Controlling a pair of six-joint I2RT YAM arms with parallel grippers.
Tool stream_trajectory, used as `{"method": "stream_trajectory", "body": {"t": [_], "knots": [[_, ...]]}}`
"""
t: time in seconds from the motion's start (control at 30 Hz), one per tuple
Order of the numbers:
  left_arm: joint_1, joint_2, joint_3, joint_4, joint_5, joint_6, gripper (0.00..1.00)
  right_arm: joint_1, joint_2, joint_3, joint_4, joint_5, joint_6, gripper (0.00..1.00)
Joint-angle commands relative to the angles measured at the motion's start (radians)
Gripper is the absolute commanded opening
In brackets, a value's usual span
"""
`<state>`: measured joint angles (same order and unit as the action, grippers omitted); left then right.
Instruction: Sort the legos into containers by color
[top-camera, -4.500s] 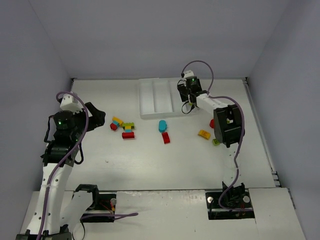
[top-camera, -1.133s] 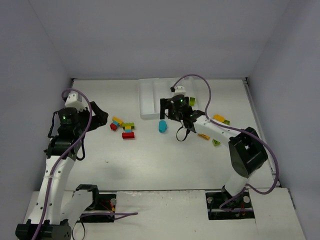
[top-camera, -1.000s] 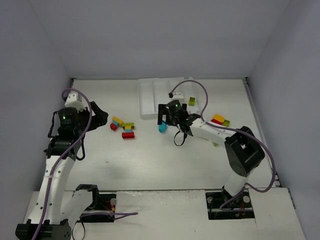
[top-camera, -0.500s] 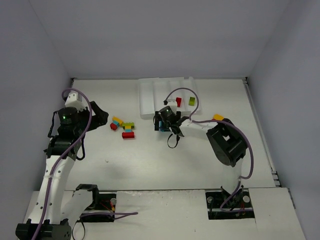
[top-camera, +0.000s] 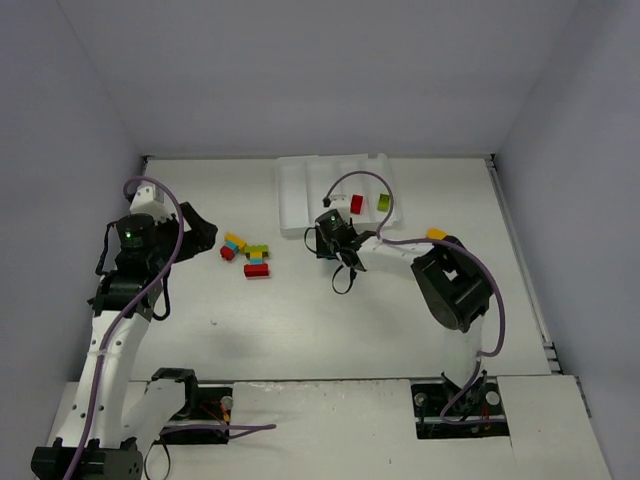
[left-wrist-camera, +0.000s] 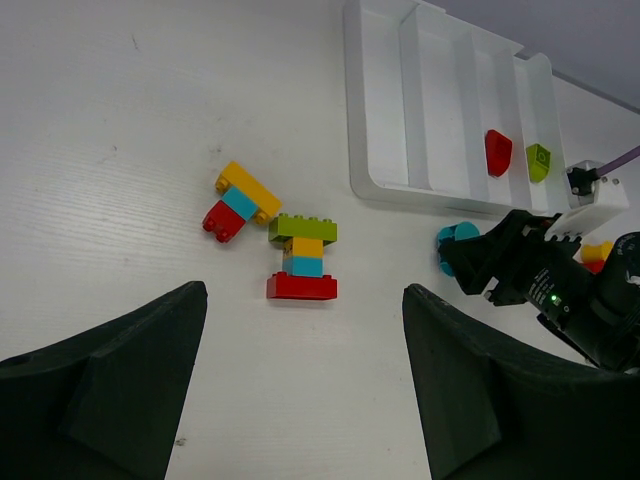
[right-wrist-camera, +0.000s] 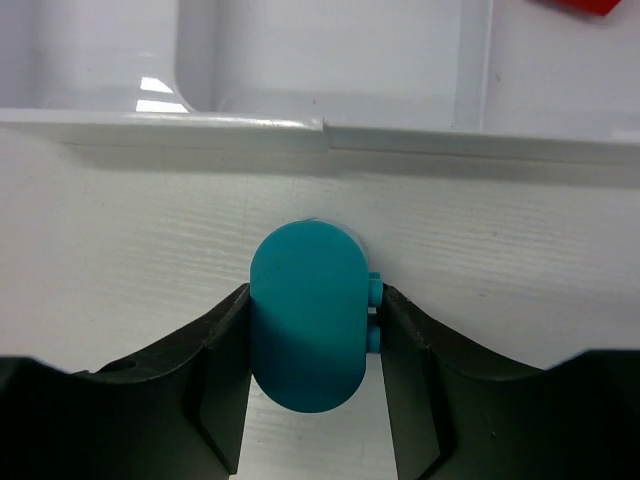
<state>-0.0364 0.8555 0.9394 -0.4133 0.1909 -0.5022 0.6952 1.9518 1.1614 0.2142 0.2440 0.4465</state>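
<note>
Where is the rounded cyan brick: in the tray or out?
Out: cyan brick sits on the table outside the tray, in the right claw.

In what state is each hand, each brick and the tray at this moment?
right hand: shut on the cyan brick
cyan brick: gripped, on the table before the tray
left hand: open, empty
red brick: in a tray compartment
green brick: in the neighbouring compartment
two multicolour stacks: unsorted, on the table

We can read no text, label, brand, number or sign in any view. The legos (left-wrist-camera: 302, 287) show only bare coloured plastic, the white tray (left-wrist-camera: 383, 100) is plain, and the worktop (left-wrist-camera: 120, 150) carries no writing.
</note>
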Motion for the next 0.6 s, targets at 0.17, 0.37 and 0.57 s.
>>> {"method": "stream_trajectory", "body": {"t": [0.17, 0.37, 0.57], "knots": [[0.004, 0.004, 0.035, 0.053, 0.019, -0.007, 0.73, -0.077, -0.047, 0.257, 0.034, -0.008, -0.279, 0.01], [0.004, 0.016, 0.038, 0.05, 0.025, -0.009, 0.73, -0.16, 0.11, 0.457, 0.033, -0.09, -0.324, 0.04], [0.004, 0.013, 0.041, 0.047, 0.035, -0.012, 0.73, -0.183, 0.24, 0.609, 0.028, -0.155, -0.422, 0.07]]}}
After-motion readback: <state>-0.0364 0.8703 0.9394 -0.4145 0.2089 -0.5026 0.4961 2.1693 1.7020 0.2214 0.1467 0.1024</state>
